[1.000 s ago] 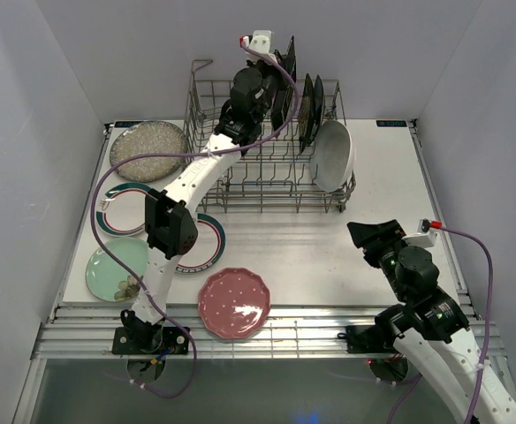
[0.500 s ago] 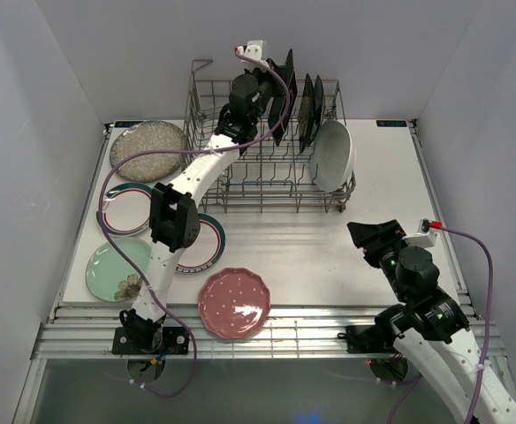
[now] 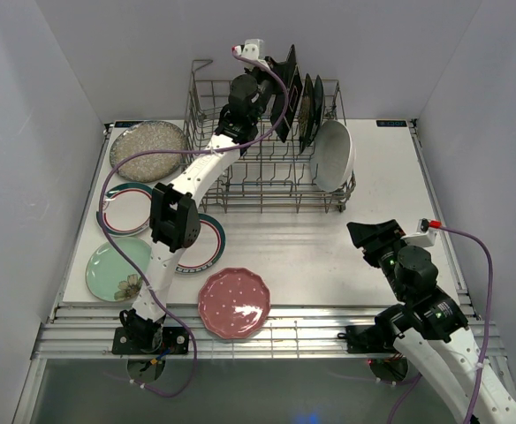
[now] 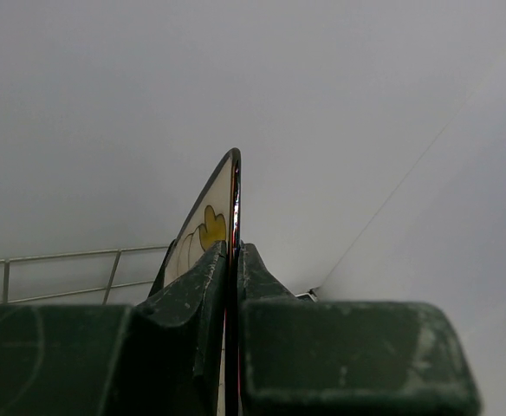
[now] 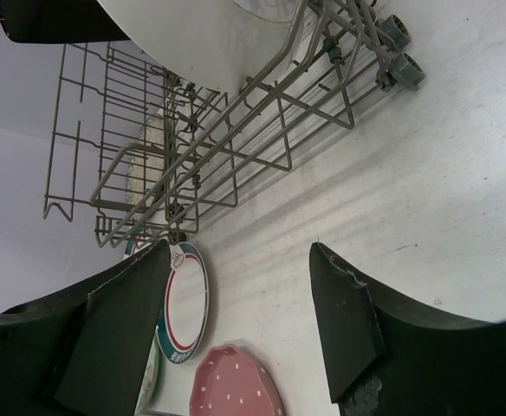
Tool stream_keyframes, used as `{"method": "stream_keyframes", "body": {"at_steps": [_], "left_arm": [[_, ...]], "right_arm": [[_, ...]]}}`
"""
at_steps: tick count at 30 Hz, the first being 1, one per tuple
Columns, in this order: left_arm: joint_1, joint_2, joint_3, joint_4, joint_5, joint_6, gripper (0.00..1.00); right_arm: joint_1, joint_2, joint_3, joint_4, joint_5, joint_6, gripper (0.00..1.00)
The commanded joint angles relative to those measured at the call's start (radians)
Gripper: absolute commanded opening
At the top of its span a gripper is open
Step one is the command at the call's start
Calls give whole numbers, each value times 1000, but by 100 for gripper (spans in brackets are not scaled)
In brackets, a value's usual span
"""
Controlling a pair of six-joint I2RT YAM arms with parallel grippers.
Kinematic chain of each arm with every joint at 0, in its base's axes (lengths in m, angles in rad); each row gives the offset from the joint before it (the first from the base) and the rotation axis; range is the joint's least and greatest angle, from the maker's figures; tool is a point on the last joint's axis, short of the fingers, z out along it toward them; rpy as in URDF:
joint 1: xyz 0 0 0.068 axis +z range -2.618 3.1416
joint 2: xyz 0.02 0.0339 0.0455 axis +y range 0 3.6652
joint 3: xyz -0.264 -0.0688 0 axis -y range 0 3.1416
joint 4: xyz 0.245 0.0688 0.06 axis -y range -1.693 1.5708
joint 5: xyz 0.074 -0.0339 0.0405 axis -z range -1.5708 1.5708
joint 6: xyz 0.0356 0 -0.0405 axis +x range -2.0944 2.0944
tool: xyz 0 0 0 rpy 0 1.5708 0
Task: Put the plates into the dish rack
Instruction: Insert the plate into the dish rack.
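Loading is about half done: left gripper (image 4: 233,253) pinches a floral plate (image 4: 208,221) upright over the far dish rack (image 3: 267,208). The right gripper (image 5: 240,269) is spread and empty. A pink plate (image 3: 234,302) and four others lie on the left of the table (image 3: 329,256).

Left gripper (image 4: 233,260) lowered black plate (image 3: 284,88) toward dish rack (image 3: 267,181).
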Motion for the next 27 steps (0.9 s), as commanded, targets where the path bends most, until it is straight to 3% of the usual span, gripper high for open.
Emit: {"method": "stream_keyframes", "body": {"at_steps": [1,27], "left_arm": [[4,-36,70,172,-29,-43,0],[4,82,176,152,-115,-31,0]], "right_arm": [[3,8,9,58,29,-21,71],[3,92,20,116,6,-58,71]]}}
